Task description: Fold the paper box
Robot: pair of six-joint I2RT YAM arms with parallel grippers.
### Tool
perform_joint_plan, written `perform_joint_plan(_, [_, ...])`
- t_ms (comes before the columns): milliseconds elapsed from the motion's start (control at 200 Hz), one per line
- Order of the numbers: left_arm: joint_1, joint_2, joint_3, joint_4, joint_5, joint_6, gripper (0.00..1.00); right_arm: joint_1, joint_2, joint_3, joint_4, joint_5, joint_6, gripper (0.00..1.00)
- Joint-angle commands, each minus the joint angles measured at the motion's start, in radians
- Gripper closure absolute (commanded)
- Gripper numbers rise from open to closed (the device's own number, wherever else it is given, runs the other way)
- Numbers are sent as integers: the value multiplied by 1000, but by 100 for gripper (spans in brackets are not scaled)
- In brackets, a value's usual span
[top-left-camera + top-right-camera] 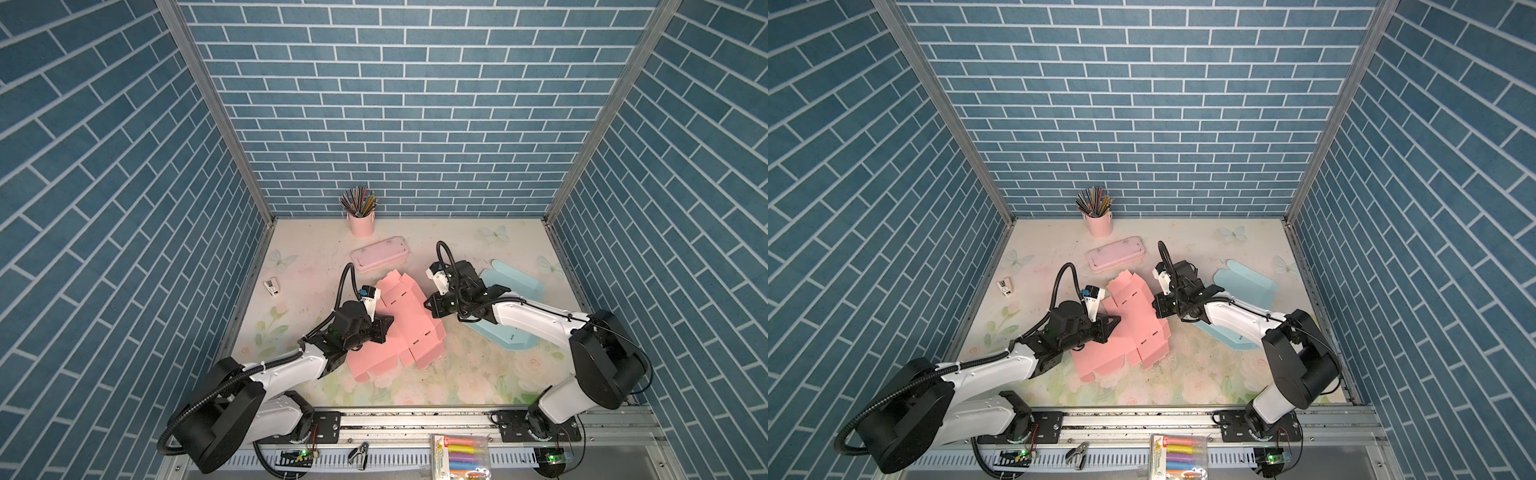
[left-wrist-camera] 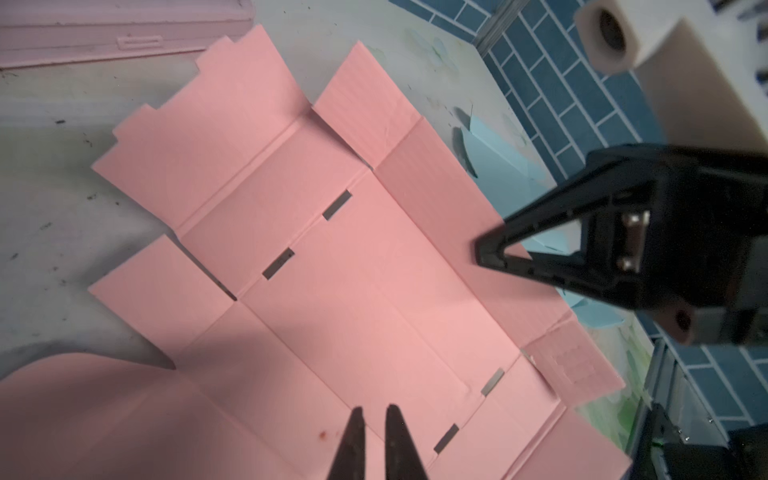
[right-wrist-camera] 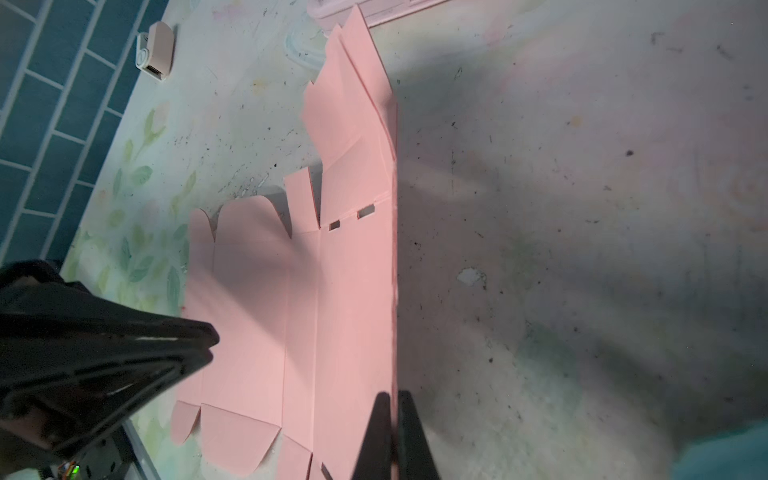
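Here we enter what lies on the flowered table (image 1: 457, 374).

1. The pink paper box (image 1: 411, 324): a creased, slotted sheet, mostly flat, mid-table between the two arms. Its long side nearest the right arm is turned up off the table, and the far flaps are lifted too.

2. The right gripper (image 3: 394, 399): jaws closed upon that upturned side of the pink paper box, one of its fingers (image 3: 376, 436) on each face of it.

3. The left gripper (image 2: 374, 415): jaws drawn nearly together, with a sliver of pink showing between them in the left wrist view. The tips are over the box's flat middle panel; they are clear of the paper.

4. A pale blue sheet (image 1: 515, 278): another flat box blank, right of the pink one, partly under the right arm.

5. A pink case (image 1: 380, 254): lying flat, just behind the box.

6. A pink cup (image 1: 361, 226) of pencils: upright by the back wall.

7. A small white object (image 1: 272, 287): near the left wall; we cannot make out what it is.
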Motion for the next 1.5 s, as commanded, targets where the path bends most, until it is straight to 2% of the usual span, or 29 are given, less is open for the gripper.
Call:
perform_joint_plan(0, [34,33,70,-14,39,27,96,19,-38,18,-134,95,-76,100])
perform_joint_plan(65, [52,72,112,-19,58,38,100,30,-51,14,-141,104,-74,100])
perform_joint_plan(295, [129,228,267,3,136,33,100,74,-76,18,-175,158,-71,100])
perform_joint_plan(690, [154,407,449,-24,112,54,100,111,-96,28,-187,188,-75,100])
perform_joint_plan(1010, [151,451,475,-9,151,82,100,123,-90,38,-188,201,-89,100])
perform_joint_plan(1490, [125,381,398,7,174,78,100,123,-66,75,-201,211,-115,100])
